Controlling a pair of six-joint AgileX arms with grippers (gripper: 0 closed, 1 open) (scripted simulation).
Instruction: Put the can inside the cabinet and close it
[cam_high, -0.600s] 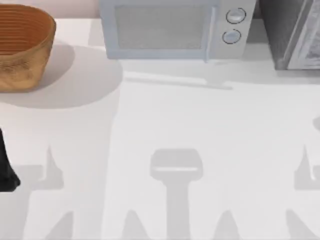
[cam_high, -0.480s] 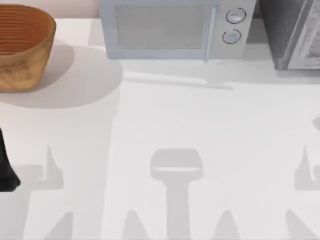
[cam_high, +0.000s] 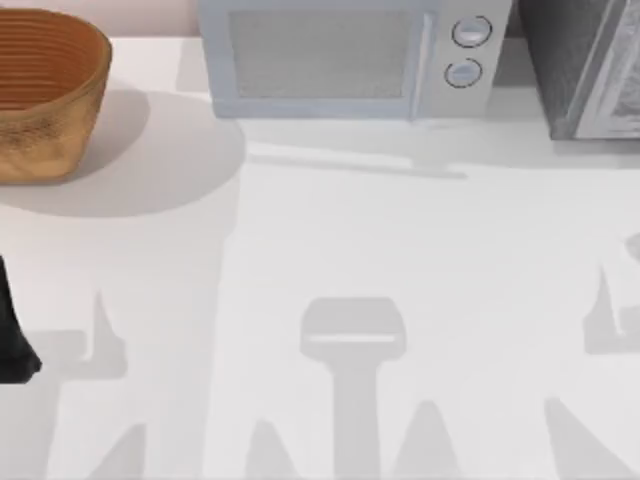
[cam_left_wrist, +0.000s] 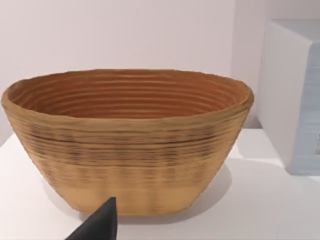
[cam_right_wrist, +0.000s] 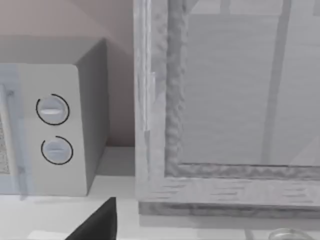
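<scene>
The cabinet (cam_high: 585, 70) stands at the table's back right corner, dark speckled grey. Up close in the right wrist view, the cabinet (cam_right_wrist: 225, 105) presents its paler framed door panel. A dark tip of my right gripper (cam_right_wrist: 100, 224) pokes in just short of that cabinet, beside the microwave. A pale round rim (cam_right_wrist: 289, 233) lies low in front of the door; I cannot tell whether it is the can. My left arm (cam_high: 12, 335) rests at the table's left edge, and my left gripper (cam_left_wrist: 100, 225) points at the basket.
A woven brown basket (cam_high: 45, 95) sits at the back left, seen large as the basket (cam_left_wrist: 127, 140) from the left wrist. The white microwave (cam_high: 340, 60) with two dials stands at the back middle, close to the cabinet.
The arm shadows on the right half of the table have slid a little to the left. The left arm, basket, microwave and cabinet have not moved.
</scene>
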